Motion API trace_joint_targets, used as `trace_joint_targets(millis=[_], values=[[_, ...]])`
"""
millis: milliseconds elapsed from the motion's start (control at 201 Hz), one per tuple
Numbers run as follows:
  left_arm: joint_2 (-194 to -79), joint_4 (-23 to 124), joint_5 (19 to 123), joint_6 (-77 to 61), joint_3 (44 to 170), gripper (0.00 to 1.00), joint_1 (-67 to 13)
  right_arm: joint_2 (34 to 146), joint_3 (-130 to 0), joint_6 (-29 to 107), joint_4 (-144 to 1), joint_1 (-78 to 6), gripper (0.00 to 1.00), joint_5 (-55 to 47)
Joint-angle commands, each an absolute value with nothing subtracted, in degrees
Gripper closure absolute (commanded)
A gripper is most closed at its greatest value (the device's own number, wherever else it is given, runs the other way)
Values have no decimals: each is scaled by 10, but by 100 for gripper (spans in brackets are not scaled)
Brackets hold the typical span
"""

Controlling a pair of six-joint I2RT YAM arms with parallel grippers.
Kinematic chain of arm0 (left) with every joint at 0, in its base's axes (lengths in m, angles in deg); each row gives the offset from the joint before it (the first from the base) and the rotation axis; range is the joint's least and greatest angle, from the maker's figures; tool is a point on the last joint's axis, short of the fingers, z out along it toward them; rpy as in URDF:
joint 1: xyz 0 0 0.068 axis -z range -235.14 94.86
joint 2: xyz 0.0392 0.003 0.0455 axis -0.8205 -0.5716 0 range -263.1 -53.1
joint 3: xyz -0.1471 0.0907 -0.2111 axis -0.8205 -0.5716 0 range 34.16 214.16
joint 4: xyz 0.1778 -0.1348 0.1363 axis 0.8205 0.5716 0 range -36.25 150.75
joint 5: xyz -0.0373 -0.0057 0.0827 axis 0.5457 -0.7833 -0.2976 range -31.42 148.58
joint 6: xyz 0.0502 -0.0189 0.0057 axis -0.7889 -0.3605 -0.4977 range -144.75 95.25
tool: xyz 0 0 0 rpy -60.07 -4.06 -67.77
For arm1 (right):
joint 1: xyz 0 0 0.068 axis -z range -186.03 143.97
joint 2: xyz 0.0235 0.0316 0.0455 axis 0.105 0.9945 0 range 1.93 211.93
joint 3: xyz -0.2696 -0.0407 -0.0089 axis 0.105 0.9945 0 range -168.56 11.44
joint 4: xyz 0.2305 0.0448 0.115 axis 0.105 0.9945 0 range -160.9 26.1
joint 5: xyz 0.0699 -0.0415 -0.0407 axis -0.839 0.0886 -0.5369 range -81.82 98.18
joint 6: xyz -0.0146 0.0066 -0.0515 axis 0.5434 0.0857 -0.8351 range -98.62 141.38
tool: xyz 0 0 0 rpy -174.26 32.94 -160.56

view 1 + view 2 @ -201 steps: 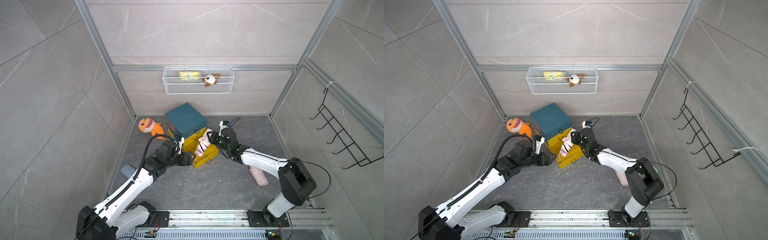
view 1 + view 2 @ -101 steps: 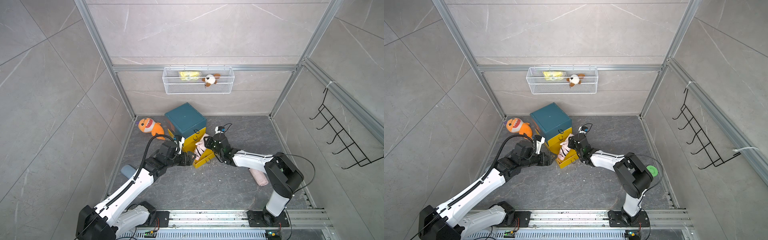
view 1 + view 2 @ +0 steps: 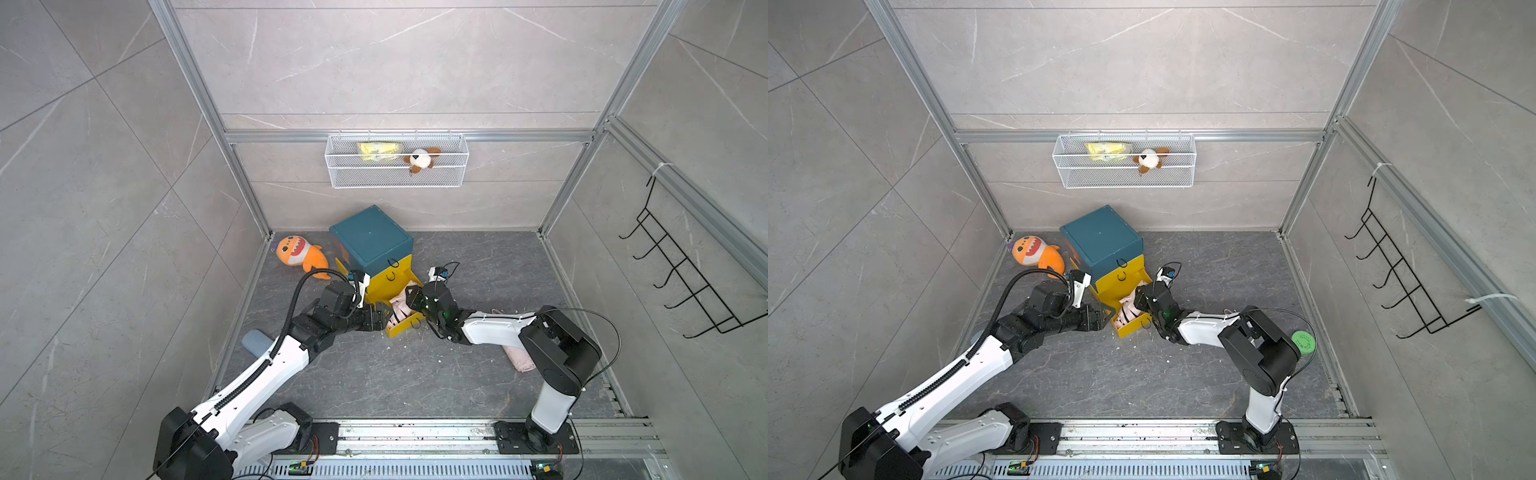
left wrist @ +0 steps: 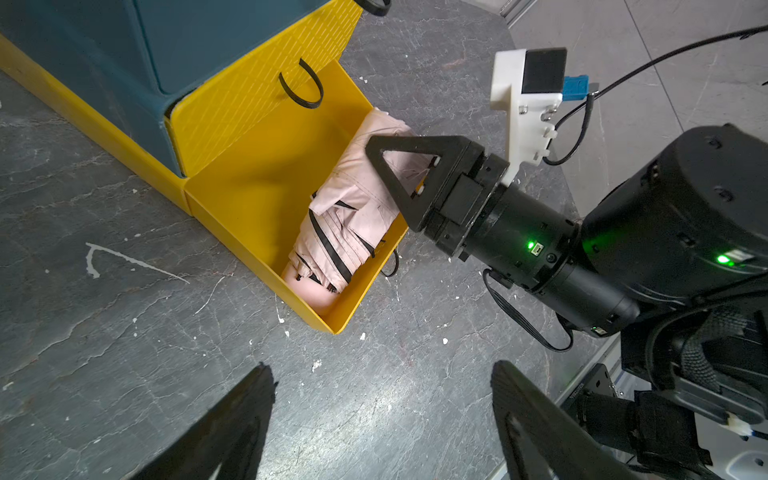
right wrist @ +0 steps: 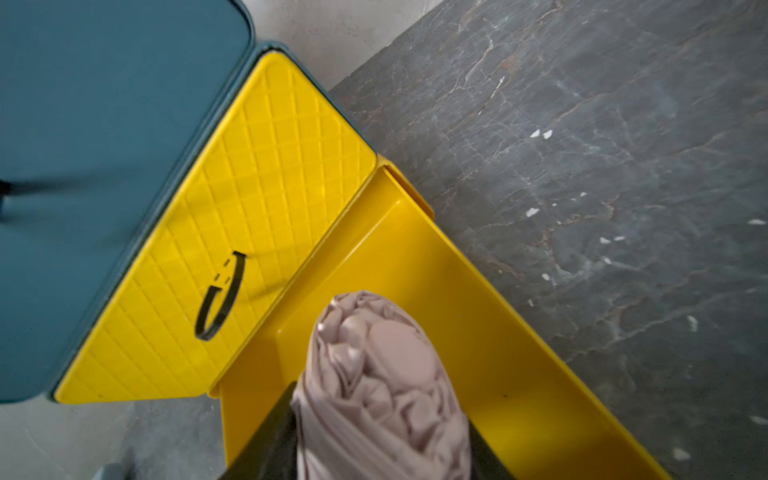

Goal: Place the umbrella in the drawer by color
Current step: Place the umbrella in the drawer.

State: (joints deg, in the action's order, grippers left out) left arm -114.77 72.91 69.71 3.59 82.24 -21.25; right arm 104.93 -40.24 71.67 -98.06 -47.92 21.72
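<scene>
- The pink umbrella [image 4: 353,216] has come down into the open yellow drawer [image 4: 257,195].
- The right gripper [image 5: 380,409] is around it; gripping or loose, I cannot tell.
- The left gripper [image 4: 380,365] stands wide, empty.

the umbrella [image 4: 353,216] is pale pink cloth, matt and creased, with black bands across its folds. the open drawer [image 4: 257,183] is yellow plastic, smooth and slightly glossy inside. the shut drawer front [image 5: 249,208] above it is the same plastic embossed with a diamond grid, and carries a black loop handle [image 5: 220,295]. the cabinet [image 3: 370,239] shell is teal plastic, smooth and satin. the floor [image 4: 124,332] looks like dark grey veined stone with a dull sheen, flecked with white specks [image 4: 316,365]. the walls [image 3: 374,62] are pale, smooth marble-look tiles held in brushed metal rails [image 3: 270,136]. the basket [image 3: 395,176] is white wire mesh, and the shark toy [image 3: 297,253] is orange plush.
</scene>
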Motion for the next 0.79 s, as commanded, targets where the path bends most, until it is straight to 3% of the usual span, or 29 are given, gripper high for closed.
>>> trace_joint_targets(millis=[0,124,592,786], values=[[-1150,708,711,42,821,15,-209,1017,-388,711,-987,-485,41,234],[-1151,707,710,44,821,15,-208,999,-383,700,-979,-485,32,247],[-1151,709,709,52,829,15,-205,917,-364,645,-940,-485,18,298],[-1157,709,721,51,837,15,-204,894,-400,578,-863,-471,11,221]])
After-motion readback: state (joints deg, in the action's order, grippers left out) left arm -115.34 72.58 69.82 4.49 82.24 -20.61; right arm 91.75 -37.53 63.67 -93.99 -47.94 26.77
